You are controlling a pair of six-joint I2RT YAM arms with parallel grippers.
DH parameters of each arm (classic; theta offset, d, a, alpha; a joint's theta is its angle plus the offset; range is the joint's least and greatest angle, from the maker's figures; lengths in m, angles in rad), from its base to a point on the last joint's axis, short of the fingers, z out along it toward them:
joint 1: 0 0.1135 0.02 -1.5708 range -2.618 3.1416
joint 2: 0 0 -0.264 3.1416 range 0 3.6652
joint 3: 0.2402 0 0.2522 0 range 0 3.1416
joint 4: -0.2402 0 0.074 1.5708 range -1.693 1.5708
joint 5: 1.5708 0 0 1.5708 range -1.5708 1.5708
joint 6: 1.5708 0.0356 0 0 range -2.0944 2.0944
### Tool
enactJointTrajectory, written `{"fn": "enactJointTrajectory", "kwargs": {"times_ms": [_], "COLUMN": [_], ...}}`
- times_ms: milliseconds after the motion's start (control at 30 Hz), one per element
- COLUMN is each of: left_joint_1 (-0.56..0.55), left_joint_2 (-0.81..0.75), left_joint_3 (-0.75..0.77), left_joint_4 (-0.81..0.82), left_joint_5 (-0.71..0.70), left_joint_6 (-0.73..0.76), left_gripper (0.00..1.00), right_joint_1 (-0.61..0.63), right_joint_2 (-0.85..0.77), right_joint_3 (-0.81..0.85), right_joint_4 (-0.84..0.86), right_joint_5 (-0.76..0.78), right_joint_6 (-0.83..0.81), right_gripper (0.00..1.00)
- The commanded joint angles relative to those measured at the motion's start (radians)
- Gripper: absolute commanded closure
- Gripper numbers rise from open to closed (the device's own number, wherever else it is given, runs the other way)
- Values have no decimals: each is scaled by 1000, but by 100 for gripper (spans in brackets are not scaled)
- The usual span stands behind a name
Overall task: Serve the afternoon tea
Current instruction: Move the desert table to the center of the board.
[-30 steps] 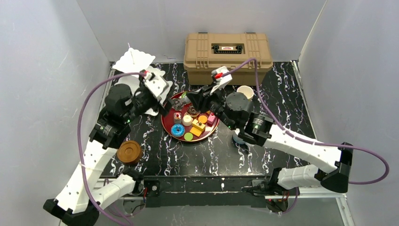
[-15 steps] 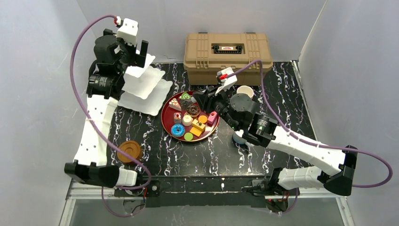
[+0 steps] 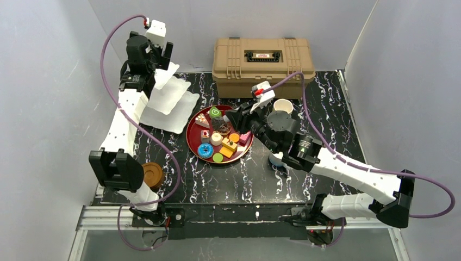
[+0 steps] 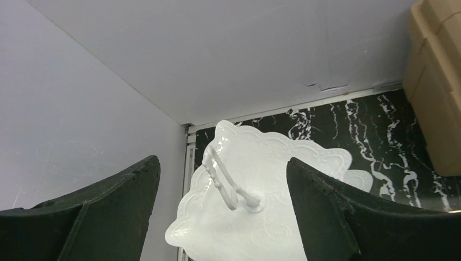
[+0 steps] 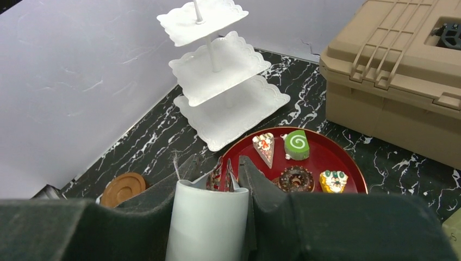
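Note:
The white three-tier stand stands at the back left; it also shows in the right wrist view. My left gripper hangs open above its top tier, with the loop handle between the jaws but untouched. My right gripper is over the back right of the dark red tray. It is shut on a white-handled tool with a clear end. The toy pastries lie on the tray, among them a green roll and a blue donut. The cream-yellow mug stands right of the tray.
A tan case stands at the back centre. Brown coasters sit at the front left beside my left arm. A small white and blue thing is partly hidden under my right forearm. Grey walls close in on three sides.
My left arm has swung back, from beside the tray to above the stand's top. My right gripper has shifted slightly to the right, over the tray.

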Motion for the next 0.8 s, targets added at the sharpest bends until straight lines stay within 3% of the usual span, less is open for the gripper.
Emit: {"fn": "enactJointTrajectory", "kwargs": {"times_ms": [0,133,267,400,533,767], "left_joint_1": [37,70,71,71,71,74], "left_joint_2": [30,56,64,35,-21,-142], "left_joint_3": [17,15,2,-23,-57,-84], "left_joint_4": [72,73,72,81,89,-33], "left_joint_5": [-5,76,119,120,120,238], "left_joint_6": [1,-58,-72,-78,-44,-40], "left_gripper": [19,34,70,92,100,100], "right_joint_1": [0,-3,-10,-20,-25,-31], "right_joint_2": [-38,-30,-14,7,32,27], "right_joint_3": [-25,-45,-56,-68,-89,-134], "right_joint_4": [58,58,55,51,42,15], "right_joint_5": [18,31,40,44,47,61], "right_joint_6": [-1,-17,-30,-42,-48,-37], "right_gripper": [66,66,66,66,66,67]}}
